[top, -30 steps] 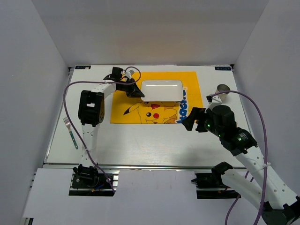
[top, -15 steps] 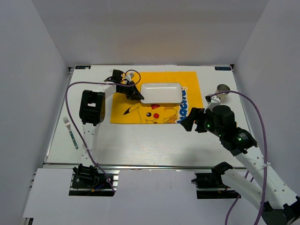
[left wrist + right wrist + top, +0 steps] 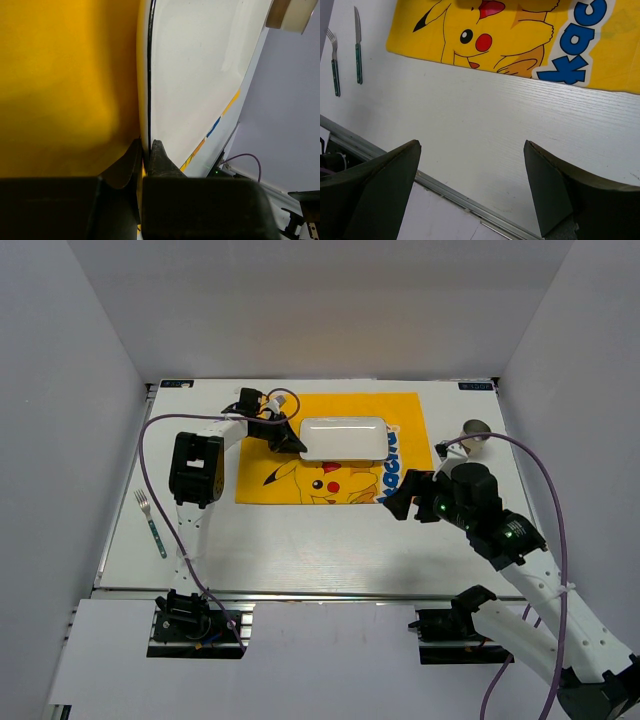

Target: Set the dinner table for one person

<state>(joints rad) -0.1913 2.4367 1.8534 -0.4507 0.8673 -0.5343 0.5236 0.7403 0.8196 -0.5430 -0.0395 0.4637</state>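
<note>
Slightly nearer the arms than a second ago, the plate [image 3: 343, 438] has its left rim pinched tight between the fingers of the left gripper [image 3: 146, 147], over the yellow placemat [image 3: 270, 480]. The right gripper [image 3: 471, 145] hangs with fingers spread wide, holding nothing, above the dinner table [image 3: 300, 540] just off the placemat's near right corner. A fork [image 3: 150, 522] lies near the table's left edge.

Large white dinner table [image 3: 300, 540], flat, faint board seams, filling the workspace
</note>
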